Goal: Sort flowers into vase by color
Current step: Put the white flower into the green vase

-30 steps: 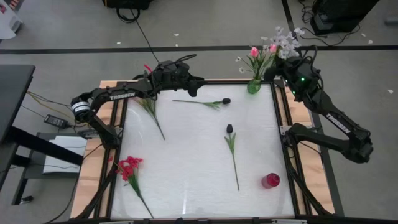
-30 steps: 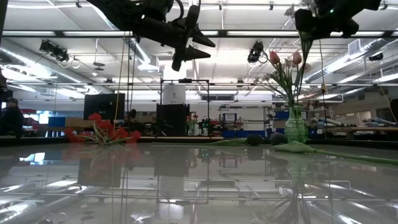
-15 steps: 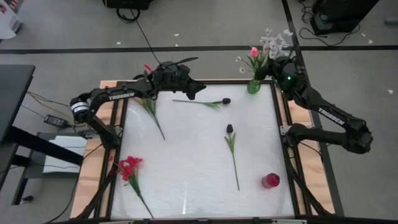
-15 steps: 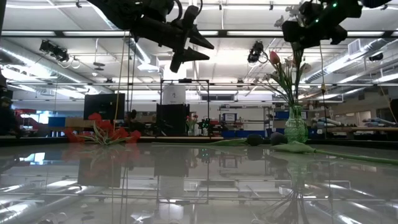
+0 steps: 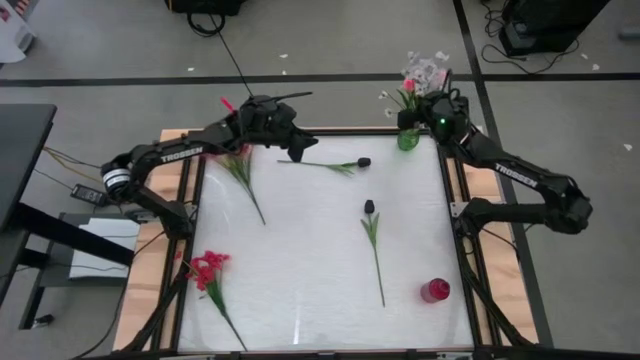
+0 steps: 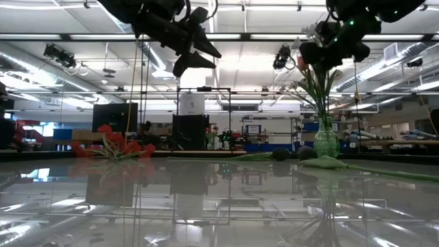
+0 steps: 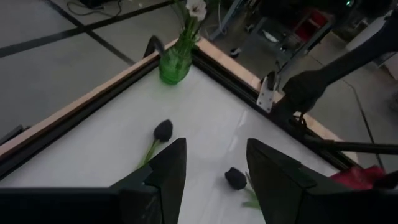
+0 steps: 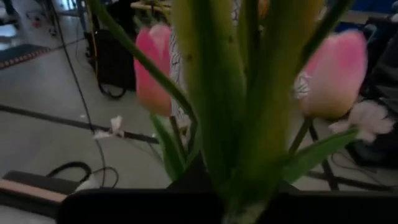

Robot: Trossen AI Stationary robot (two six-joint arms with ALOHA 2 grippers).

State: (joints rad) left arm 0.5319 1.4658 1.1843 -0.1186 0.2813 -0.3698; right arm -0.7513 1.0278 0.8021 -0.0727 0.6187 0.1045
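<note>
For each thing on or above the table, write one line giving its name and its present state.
Green vase: upright at the table's far right corner, holding pink tulips.
Red vase: upright, empty.
Two dark-bud flowers: lying flat.
Red flower cluster: lying flat at the left edge.
Left gripper: open, empty, above the table.
Right gripper: shut on a white spray, above the green vase.

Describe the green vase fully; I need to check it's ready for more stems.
The green vase is small, translucent green glass by its look, standing upright at the table's far right corner. Pink tulips and white sprays on green stems rise from its mouth. The right gripper, shut on those stems, hangs just above it.
</note>
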